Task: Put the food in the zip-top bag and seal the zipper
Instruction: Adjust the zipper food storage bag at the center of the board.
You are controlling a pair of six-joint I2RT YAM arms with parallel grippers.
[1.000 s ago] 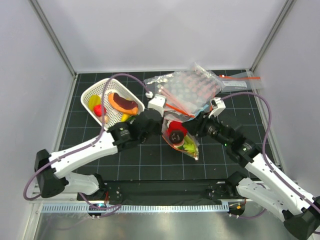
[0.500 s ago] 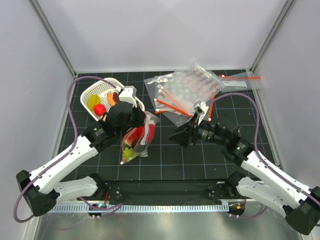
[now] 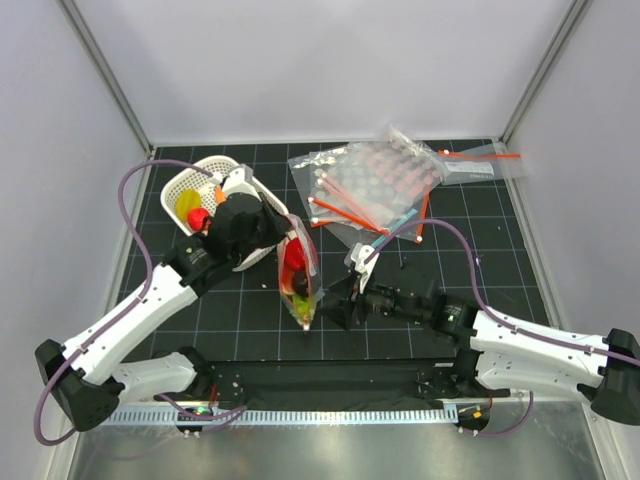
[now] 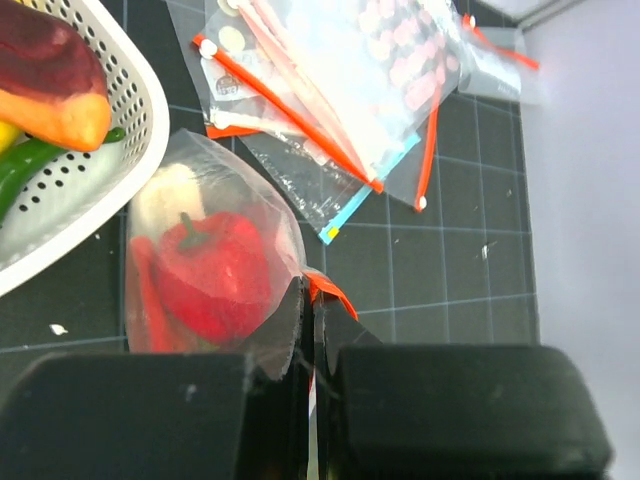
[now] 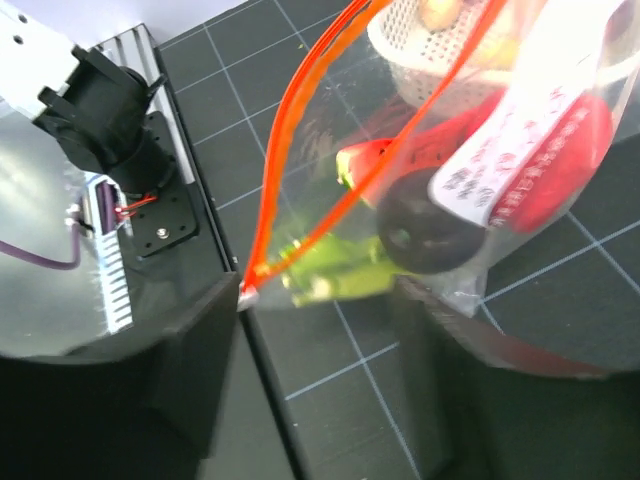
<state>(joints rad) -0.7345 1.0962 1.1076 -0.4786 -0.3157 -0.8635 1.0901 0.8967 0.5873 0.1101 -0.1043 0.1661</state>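
In the overhead view, the left hand (image 3: 278, 230) is clamping shut on the top edge of the zip-top bag (image 3: 298, 275), which is hanging slantwise over the black gridded bench (image 3: 480, 270) with red and green food showing through the plastic. The right hand (image 3: 337, 312) is reaching in low from the right, just beside the bag's lower tip. A white basket (image 3: 195, 180) is sitting behind the left hand, and a pile of clear bags (image 3: 370, 185) is lying at the back of the bench, close to the held bag. In the left wrist view, the two fingers are pressing together on the crinkled plastic and a bit of the orange-red zipper (image 4: 325, 290), while a red fruit (image 4: 210, 275) is resting inside the bag beside the basket's rim. In the right wrist view, the right hand's fingers (image 5: 200, 365) are standing wide apart, gripping nothing. The bag's lower end is hanging between them, with a green stalk (image 5: 330, 275) inside. The zipper is running down to the left finger's edge, though whether it is touching there cannot be told.
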